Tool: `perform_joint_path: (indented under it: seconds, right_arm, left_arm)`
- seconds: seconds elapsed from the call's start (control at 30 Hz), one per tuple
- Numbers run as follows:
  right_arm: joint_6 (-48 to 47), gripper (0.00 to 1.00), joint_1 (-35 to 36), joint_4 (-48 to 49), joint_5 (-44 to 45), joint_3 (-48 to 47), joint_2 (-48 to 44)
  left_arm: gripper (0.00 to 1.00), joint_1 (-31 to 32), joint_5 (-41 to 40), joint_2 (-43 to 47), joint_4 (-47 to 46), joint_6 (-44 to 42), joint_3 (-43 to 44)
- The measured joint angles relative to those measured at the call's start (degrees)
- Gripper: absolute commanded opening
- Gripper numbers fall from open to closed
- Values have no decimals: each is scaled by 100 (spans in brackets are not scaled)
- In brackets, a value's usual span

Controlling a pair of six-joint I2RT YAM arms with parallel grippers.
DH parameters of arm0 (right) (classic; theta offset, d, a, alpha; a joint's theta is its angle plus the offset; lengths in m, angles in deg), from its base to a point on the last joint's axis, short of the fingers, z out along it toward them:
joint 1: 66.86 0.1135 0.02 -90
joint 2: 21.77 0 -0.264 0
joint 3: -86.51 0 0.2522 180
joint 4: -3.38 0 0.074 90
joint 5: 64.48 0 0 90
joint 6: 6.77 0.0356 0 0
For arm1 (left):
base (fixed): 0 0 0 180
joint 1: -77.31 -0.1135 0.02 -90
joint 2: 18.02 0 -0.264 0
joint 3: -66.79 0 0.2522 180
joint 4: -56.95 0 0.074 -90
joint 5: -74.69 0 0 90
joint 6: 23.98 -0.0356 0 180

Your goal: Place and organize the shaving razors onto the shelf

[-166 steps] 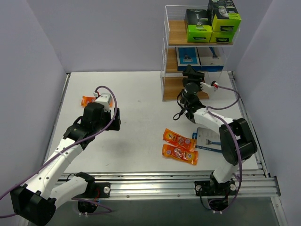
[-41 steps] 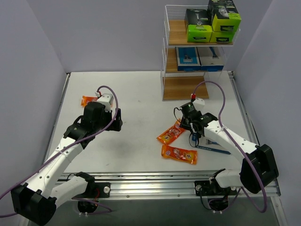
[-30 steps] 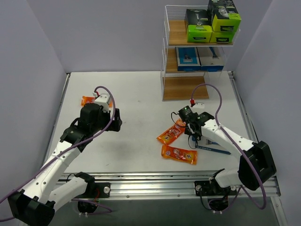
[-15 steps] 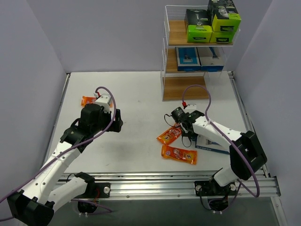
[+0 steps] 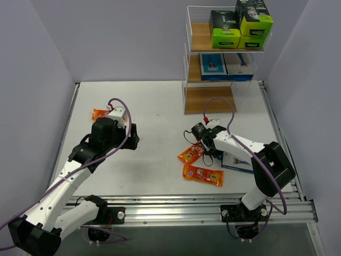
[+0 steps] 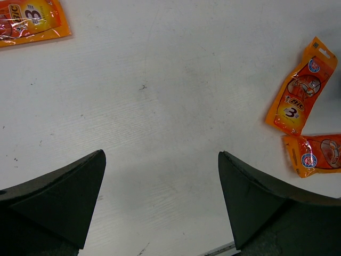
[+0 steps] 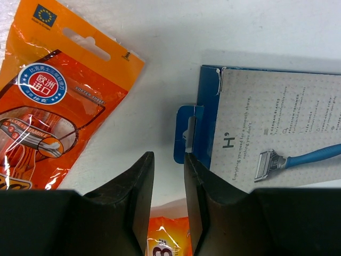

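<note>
White surface (image 5: 160, 101) carried orange packets (image 5: 193, 153) just left of the right hand (image 7: 169, 160), whose fingers stood narrowly apart at the tab of a blue card (image 7: 277, 128). Left hand (image 6: 161, 160) hung wide apart. Green boxes (image 5: 226, 36) topped the far-right shelf (image 5: 210, 98).

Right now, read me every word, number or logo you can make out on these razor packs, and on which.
"BIC", "3": tilted orange packet.
"欧洲进口" in a blue circle, EU flag: same packet, right wrist view.
"3": far-left orange packet.
"Everything you need for a smooth shave, nothing you don't", "H": blue card.
Too small to read: boxes on the shelf, finer print.
</note>
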State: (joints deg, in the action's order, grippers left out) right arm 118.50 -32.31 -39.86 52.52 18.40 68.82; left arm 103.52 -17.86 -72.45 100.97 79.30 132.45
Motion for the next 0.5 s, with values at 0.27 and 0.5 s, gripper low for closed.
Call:
perform_joint_path:
  seconds: [0.27,0.5]
  right_arm:
    - [-61,25,-48,131,17,48,201]
    - [-35,30,-50,133,98,48,310]
  left_arm:
    - [95,0,0,0,0,0,0]
    - [95,33,2,0,0,0,0]
